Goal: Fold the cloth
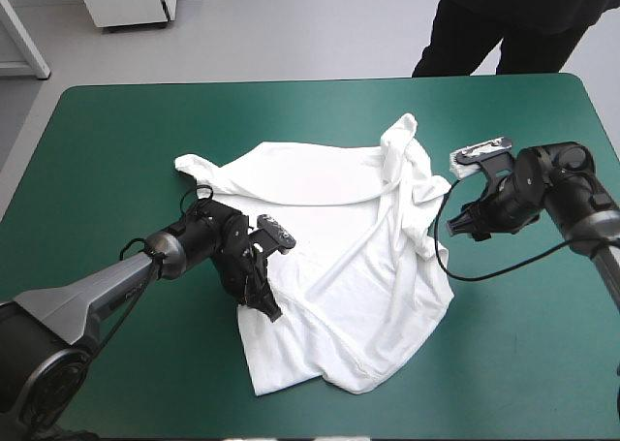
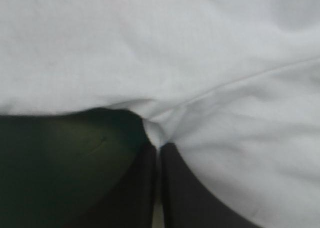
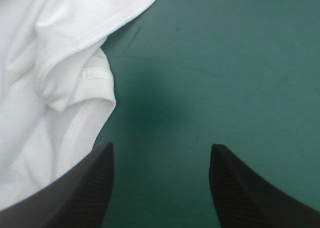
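One white short-sleeved T-shirt (image 1: 329, 218) of thin, soft fabric lies partly spread at the middle of the smooth teal-green table cover (image 1: 116, 160). Its right side is bunched into long ridges with a rolled, stitched hem, and its near part lies flatter with shallow creases. The left gripper (image 2: 157, 147), two broad black curved fingers, is closed to a pointed arch on the shirt's left edge, with a small peak of cloth pinched between them. The right gripper (image 3: 160, 150) has its fingers wide apart over bare cover, just beside the shirt's right edge.
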{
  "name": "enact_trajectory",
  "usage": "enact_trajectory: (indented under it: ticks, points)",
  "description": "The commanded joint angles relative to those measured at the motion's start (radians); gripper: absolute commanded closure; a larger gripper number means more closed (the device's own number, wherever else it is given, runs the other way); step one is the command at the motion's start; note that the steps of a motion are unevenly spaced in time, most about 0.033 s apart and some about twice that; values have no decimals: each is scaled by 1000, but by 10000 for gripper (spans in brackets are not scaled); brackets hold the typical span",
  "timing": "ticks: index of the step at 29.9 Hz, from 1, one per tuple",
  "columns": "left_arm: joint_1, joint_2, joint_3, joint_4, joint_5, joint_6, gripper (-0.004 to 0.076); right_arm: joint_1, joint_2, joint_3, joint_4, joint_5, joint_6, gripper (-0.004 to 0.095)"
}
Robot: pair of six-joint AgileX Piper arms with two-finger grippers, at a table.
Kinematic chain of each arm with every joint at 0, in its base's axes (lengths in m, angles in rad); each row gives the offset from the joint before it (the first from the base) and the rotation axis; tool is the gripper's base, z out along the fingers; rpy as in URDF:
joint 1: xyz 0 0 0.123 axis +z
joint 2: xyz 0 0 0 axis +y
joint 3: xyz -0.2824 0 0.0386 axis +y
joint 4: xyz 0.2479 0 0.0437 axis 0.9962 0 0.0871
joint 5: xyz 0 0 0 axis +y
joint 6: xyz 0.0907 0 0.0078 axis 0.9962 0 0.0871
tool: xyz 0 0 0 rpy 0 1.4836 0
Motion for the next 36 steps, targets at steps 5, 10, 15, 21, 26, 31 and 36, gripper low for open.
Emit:
enact_trajectory:
  ticks: [5,10,15,21,26,31,36]
  points:
    - [-14,14,22,-127,35,0,746,1,147,-178,-5,-59,-11,367]
    - [-14,14,19,-127,52,0,746,-10,296,-339,46,-65,-28,367]
    - [-14,14,19,-136,56,0,746,-29,422,-446,108,-65,-49,367]
    - [-14,14,16,-138,56,5,746,-67,524,-523,179,-65,-99,367]
    - [-14,14,16,-142,50,22,746,-73,575,-546,213,-68,-132,367]
    - [-14,14,16,-157,46,32,746,-71,627,-546,259,-39,-145,367]
    - [-14,14,16,-161,38,38,746,-69,665,-546,299,12,-151,525]
